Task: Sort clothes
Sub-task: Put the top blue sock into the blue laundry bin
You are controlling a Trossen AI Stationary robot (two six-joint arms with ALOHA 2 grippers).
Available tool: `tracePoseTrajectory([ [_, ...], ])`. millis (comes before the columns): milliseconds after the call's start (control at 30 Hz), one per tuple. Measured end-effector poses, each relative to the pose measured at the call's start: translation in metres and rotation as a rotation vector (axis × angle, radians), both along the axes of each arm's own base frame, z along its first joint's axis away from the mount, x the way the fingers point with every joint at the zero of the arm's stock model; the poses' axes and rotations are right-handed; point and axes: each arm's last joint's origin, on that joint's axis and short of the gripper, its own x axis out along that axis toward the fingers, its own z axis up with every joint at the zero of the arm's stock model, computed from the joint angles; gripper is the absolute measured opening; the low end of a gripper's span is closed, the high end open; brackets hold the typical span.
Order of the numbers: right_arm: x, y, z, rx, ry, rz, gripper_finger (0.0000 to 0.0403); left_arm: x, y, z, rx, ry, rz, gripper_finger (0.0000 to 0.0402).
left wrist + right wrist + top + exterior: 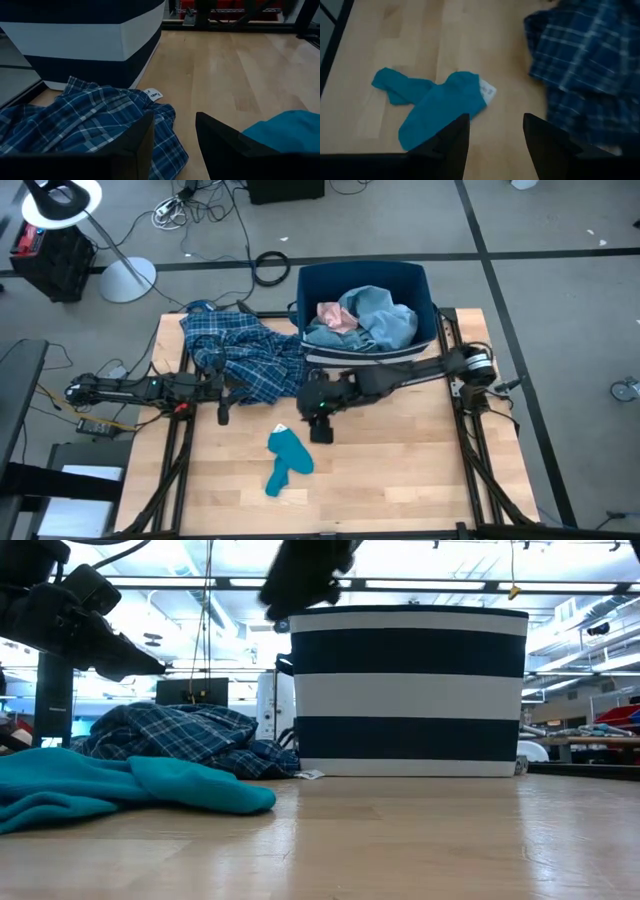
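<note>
Wooden desk [400, 470], viewed from above, carrying every item below. Dark-blue bin [365, 280] with a white band, standing at the far edge, right of centre; in the low view it shows as an upright striped wall [408, 690]. Inside the bin lie a light-blue denim piece [385, 320] and, touching it on the left side, a small pink item [335, 317].

Blue-white plaid shirt [240, 355], crumpled on the desk just beside the bin's left wall, with one fold reaching the bin's front corner; its white label [155, 94] lies near the base of the bin. Teal sock [285, 462], flat on the desk near the front centre, well apart from the shirt, with a small white tag [487, 90] at one end.

Left tool [222, 405], at the near edge of the plaid shirt, fingers partly open and holding nothing. Right tool [322, 423], hanging above bare wood between the shirt and the sock, fingers likewise parted and empty; the sock lies just beyond its fingertips [457, 132].
</note>
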Motion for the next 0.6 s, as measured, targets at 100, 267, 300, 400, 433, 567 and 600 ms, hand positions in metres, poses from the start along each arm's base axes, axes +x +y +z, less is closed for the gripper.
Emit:
tracePoseTrajectory([
  [100, 0.016, 0.005, -0.02, 0.011, -0.026, 0.004, 0.0185, 0.0, 0.0, 0.0, 0.0, 0.001, 0.0, 0.0151],
  [267, 0.034, 0.008, -0.053, 0.034, -0.002, 0.027, 0.0185, 0.0, 0.0, 0.0, 0.0, 0.002, 0.0, 0.0151],
  [300, 0.036, 0.009, -0.06, 0.038, 0.014, 0.031, 0.0185, 0.0, 0.0, 0.0, 0.0, 0.002, 0.0, 0.0151],
  [400, 0.042, 0.008, -0.08, 0.08, 0.055, 0.039, 0.0185, 0.0, 0.0, 0.0, 0.0, 0.001, 0.0, 0.0151],
  [433, 0.045, 0.008, -0.084, 0.107, 0.057, 0.052, 0.0185, 0.0, 0.0, 0.0, 0.0, 0.001, 0.0, 0.0151],
  [567, 0.051, 0.003, -0.094, 0.2, 0.054, 0.097, 0.0184, 0.0, 0.0, 0.0, -0.006, -0.004, 0.001, 0.0151],
  [600, 0.052, 0.002, -0.096, 0.218, 0.06, 0.103, 0.0183, 0.0, 0.0, 0.0, -0.014, -0.003, 0.003, 0.0151],
])
